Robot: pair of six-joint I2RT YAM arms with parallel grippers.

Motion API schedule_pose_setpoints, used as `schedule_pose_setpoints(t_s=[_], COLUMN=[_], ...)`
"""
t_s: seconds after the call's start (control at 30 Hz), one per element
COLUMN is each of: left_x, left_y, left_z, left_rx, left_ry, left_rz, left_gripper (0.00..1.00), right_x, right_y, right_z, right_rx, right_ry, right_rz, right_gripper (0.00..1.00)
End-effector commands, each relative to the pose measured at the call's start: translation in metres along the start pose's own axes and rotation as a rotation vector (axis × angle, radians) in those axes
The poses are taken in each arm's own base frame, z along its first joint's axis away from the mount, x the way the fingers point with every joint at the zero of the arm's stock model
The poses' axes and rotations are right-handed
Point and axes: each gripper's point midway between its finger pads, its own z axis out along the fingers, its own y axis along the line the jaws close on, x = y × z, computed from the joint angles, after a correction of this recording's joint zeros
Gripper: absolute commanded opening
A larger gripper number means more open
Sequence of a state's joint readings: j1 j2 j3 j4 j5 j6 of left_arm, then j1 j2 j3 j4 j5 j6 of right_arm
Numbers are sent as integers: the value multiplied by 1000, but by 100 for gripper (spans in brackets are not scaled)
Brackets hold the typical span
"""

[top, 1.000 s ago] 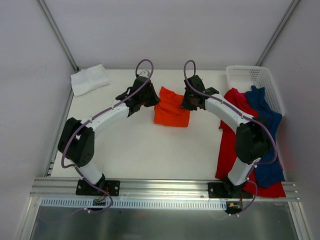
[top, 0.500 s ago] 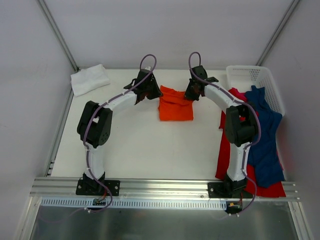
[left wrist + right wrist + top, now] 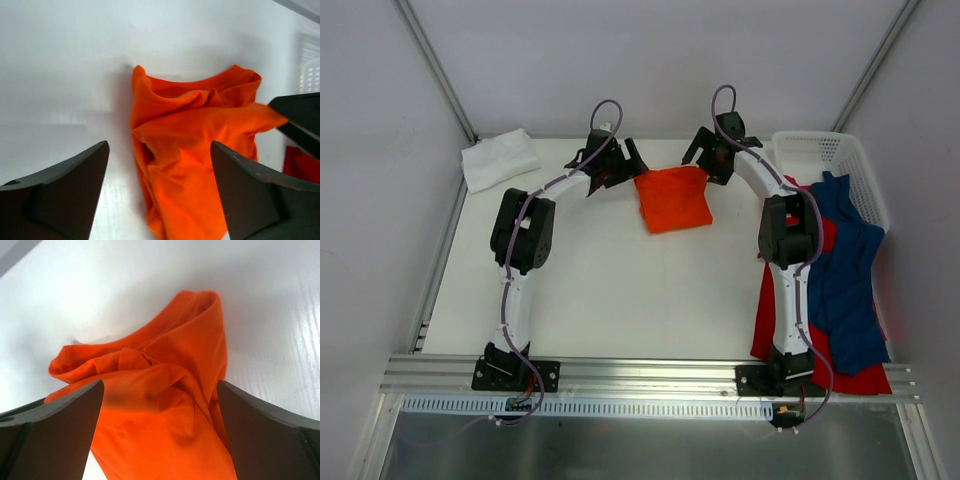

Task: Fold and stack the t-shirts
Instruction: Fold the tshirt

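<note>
Basket point(image 3: 812, 150) partly under blue t-shirt point(image 3: 845, 270)

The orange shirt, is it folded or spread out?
Folded: the bright orange cloth shirt lies as a small rumpled square, layers doubled over, no sleeves showing.

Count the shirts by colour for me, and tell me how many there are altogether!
Orange shirt: 1
White shirt: 1
Red shirt: 1
Dark blue shirt: 1
Total: 4 shirts
</note>
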State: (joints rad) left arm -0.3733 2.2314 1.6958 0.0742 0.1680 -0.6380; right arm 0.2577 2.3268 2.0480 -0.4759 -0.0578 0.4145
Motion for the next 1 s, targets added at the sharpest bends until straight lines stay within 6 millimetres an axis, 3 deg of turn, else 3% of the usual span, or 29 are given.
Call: schedule_pose_setpoints(t_s=[0.0,0.07,0.2,0.27,0.3,0.33,0.37,0.4,0.43,0.53,0.57,0.6,0.63,0.67,0.7,0.77,0.8,0.83,0.9,0.97], left_x=[-20,-18,-32,-30,-41,-41,-32,-39,-25,-18,-1,-3,14,20,17,37,37,50,53,63], left_y=[-14,-9,-19,-18,-29,-28,-20,-29,-16,-18,-6,-12,1,4,-2,6,2,8,7,15], left_z=[0,-2,-21,-31,-47,-53,-59,-75,-79,-105,-108,-121,-124,-129,-140,-146,-155,-157,-168,-174], left_rx=[53,39,52,45,62,54,35,47,17,17,-6,12,-14,-17,4,-8,9,-1,9,-8], left_ry=[-60,-62,-100,-100,-129,-136,-123,-146,-125,-137,-109,-124,-97,-92,-110,-79,-85,-63,-68,-56], left_rz=[29,26,36,34,32,25,13,-2,-14,-52,-66,-73,-85,-96,-95,-100,-96,-95,-82,-72], left_gripper=[91,99,99,99,99,99,99,99,99,98,98,97,97,97,97,96,96,96,96,96], right_x=[-28,-34,-44,-39,-37,-40,-25,-17,-11,18,27,39,44,53,58,63,65,66,69,67], right_y=[40,45,53,52,55,64,53,63,67,84,86,95,98,102,104,106,105,106,108,106], right_z=[-30,-44,-90,-120,-130,-159,-156,-164,-170,-182,-178,-176,-171,-158,-149,-128,-105,-93,-58,-40], right_rx=[-121,-128,-76,-63,-55,-89,-71,-105,-125,-181,-185,-211,-220,-237,-244,-239,-224,-222,-245,-251], right_ry=[-95,-135,-268,-307,-341,-386,-370,-381,-381,-337,-314,-291,-279,-254,-235,-204,-181,-161,-96,-71], right_rz=[-5,-27,-110,-142,-151,-150,-156,-164,-159,-188,-191,-205,-209,-213,-215,-217,-222,-222,-211,-206], right_gripper=[99,100,99,99,100,99,99,99,99,95,93,83,74,47,35,7,0,0,0,0])
